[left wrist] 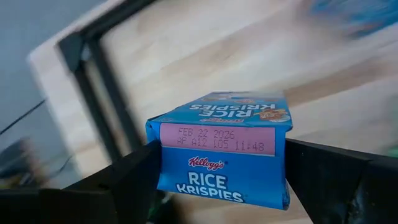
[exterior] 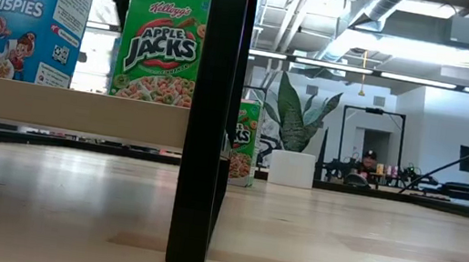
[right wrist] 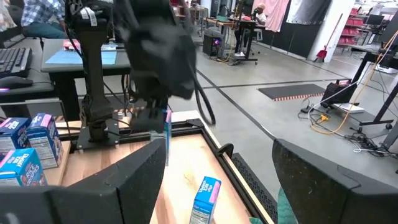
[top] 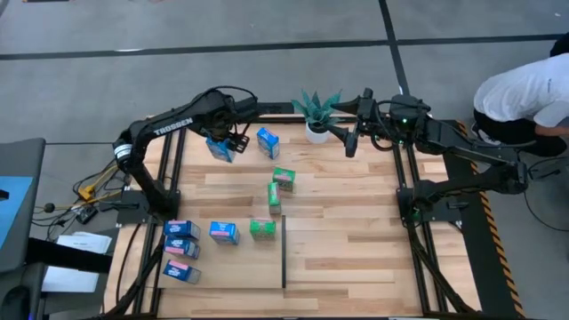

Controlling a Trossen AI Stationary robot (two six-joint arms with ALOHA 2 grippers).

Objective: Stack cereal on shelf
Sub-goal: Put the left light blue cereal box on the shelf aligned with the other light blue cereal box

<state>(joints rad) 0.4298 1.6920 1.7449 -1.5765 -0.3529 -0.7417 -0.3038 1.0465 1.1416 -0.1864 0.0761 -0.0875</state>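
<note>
- Fingers (left wrist: 134,180) of the left gripper (top: 222,145) press on both sides of a blue Rice Krispies box (left wrist: 221,149), which sits squarely between them; in the high view that gripper holds the box above the far left part of the table.
- Clamping the narrow faces leaves the box's base free, which I judge suits setting it down upright.
- Right gripper (top: 352,142) hangs by the potted plant (top: 317,114) at the far edge, its fingers (right wrist: 118,186) spread apart with nothing between them; that arm looks to be waiting.
- One more blue box (top: 268,142) stands just beside the held one, and two green boxes (top: 278,188) lie near the middle of the planks.
- Along the near left side, blue boxes (top: 181,247) sit grouped with another blue box (top: 224,233) and a green box (top: 262,229) in a row ending near the black divider strip (top: 284,253). That looks like the stacking zone, with the strip marking its limit.
- From table height, a Rice Krispies box (exterior: 22,21) and an Apple Jacks box (exterior: 161,45) stand upright with fronts facing outward.
- A person (top: 524,93) bends at the far right, well apart from the boxes.
</note>
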